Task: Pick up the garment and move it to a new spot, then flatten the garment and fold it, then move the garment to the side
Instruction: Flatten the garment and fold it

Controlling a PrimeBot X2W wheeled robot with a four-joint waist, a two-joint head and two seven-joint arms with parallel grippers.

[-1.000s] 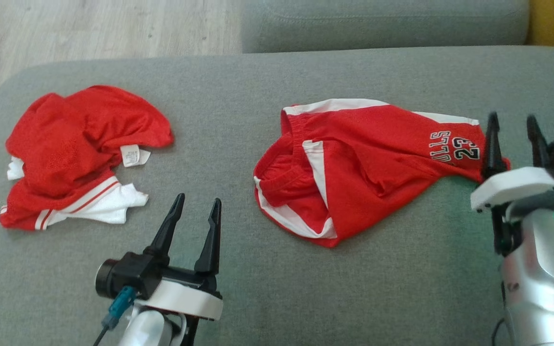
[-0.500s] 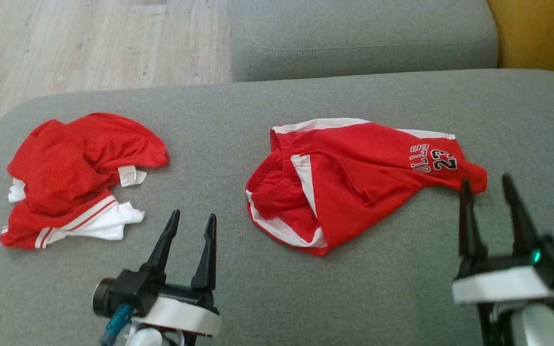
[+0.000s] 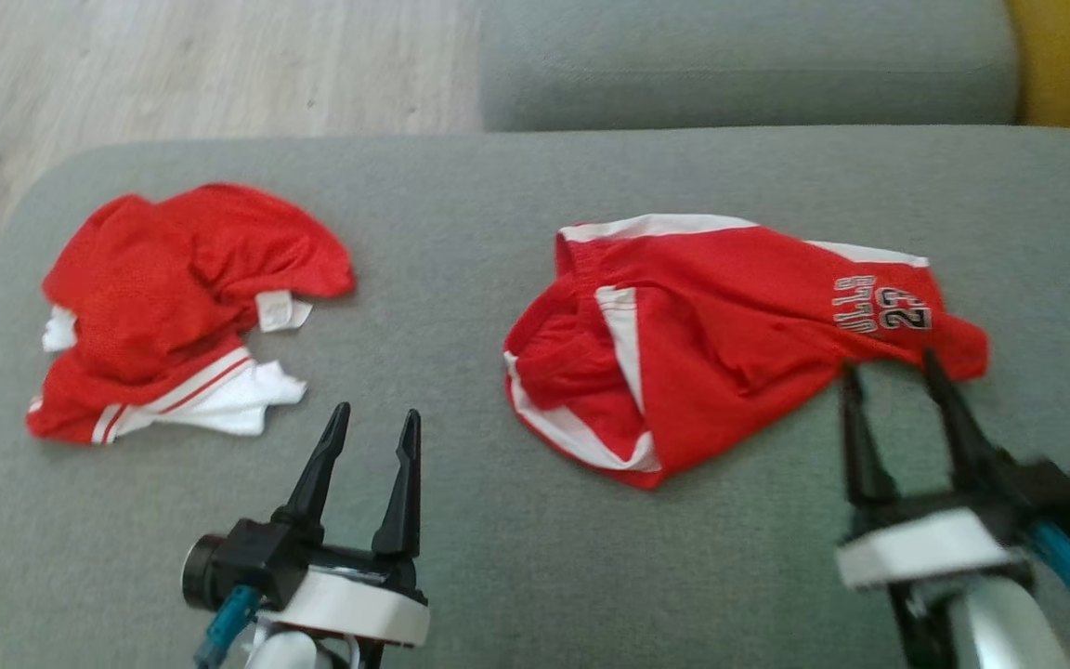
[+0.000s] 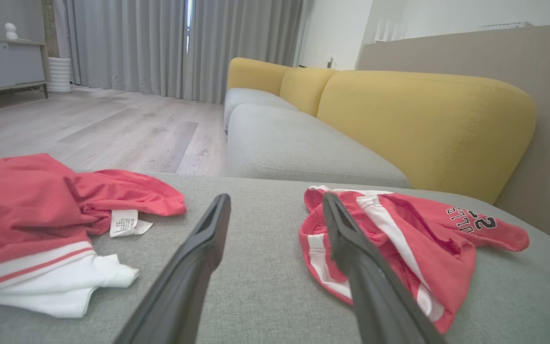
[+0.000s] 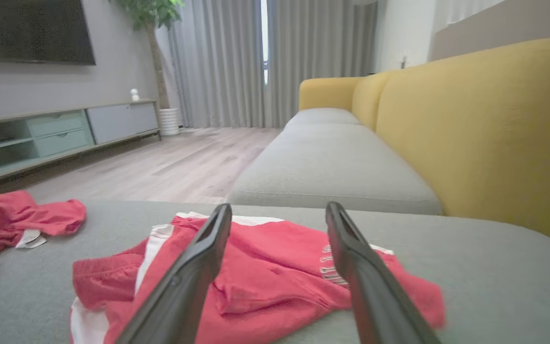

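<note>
The right gripper, fingers apart and empty, points at the red fabric shorts with white side stripes, whose printed leg lies just past its fingertips on the broad grey sofa cushion. The left gripper, also apart and empty, has a crumpled red-and-white mesh jersey ahead to its left. Beyond both are a second grey seat cushion and a yellow backrest. Two garments, two grey cushions.
</note>
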